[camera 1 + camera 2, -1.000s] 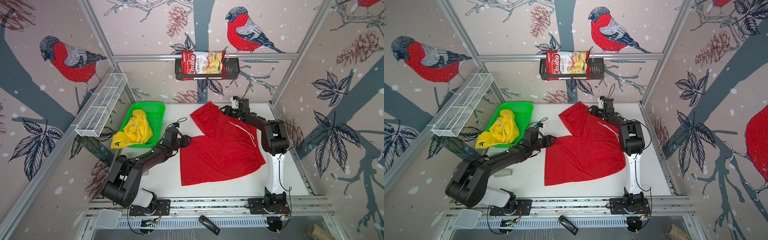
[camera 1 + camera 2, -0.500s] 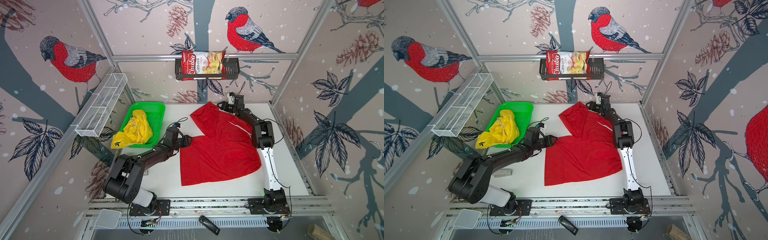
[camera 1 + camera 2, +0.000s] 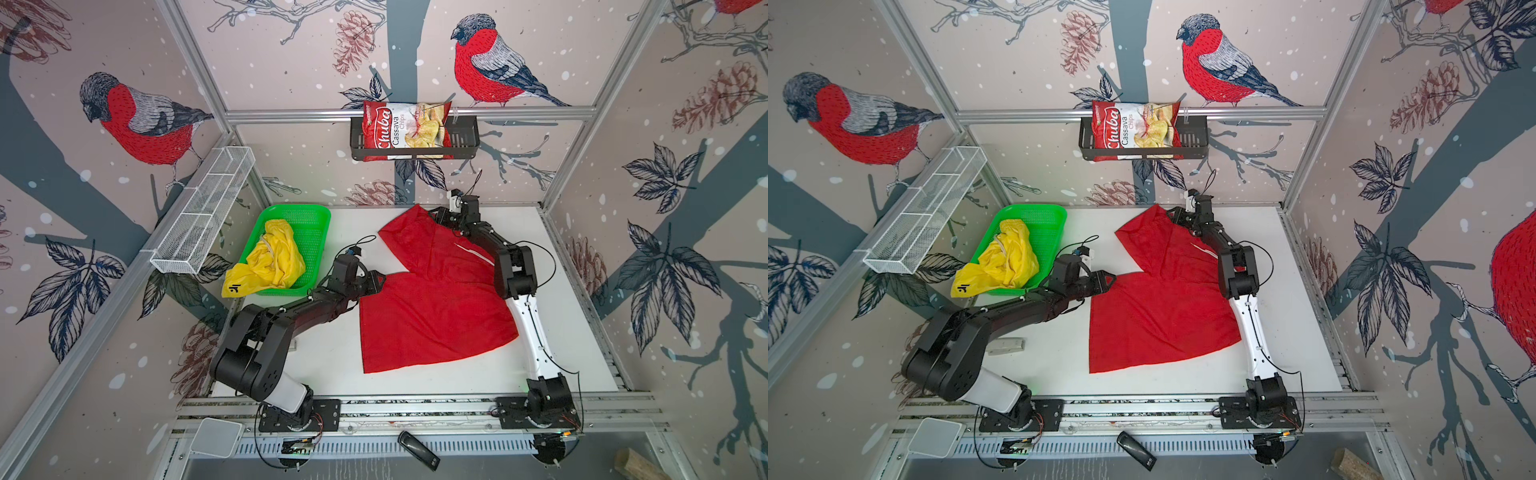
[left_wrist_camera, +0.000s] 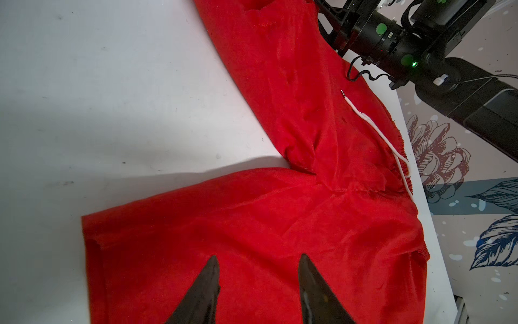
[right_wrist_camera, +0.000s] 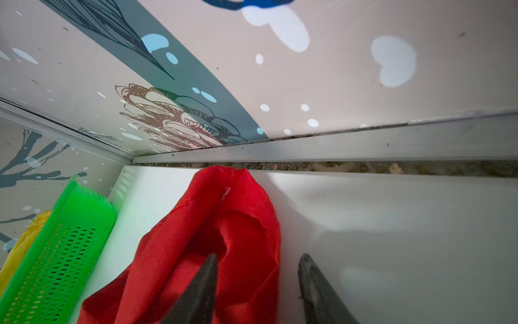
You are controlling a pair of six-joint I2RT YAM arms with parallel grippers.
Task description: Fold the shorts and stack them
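Plain red cloth shorts (image 3: 432, 299) lying spread flat mid-table on white table (image 3: 582, 332), one leg reaching toward far edge, white drawstring (image 4: 372, 123) trailing across waistband. Bright yellow cloth shorts (image 3: 274, 262) lying bunched in green plastic basket (image 3: 320, 216) at far left corner, leg with black mark hanging over near rim. Left gripper (image 4: 258, 256) sitting over near leg's hem, jaws standing part-open, nothing clamped. Right gripper (image 5: 258, 255) hovering low at far leg's tip, jaws apart, one finger over raised fold, other over bare table.

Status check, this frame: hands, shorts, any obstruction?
Left hand open over red shorts leg. Right hand open at far leg's edge. Yellow shorts in green basket. Nothing obstructing.
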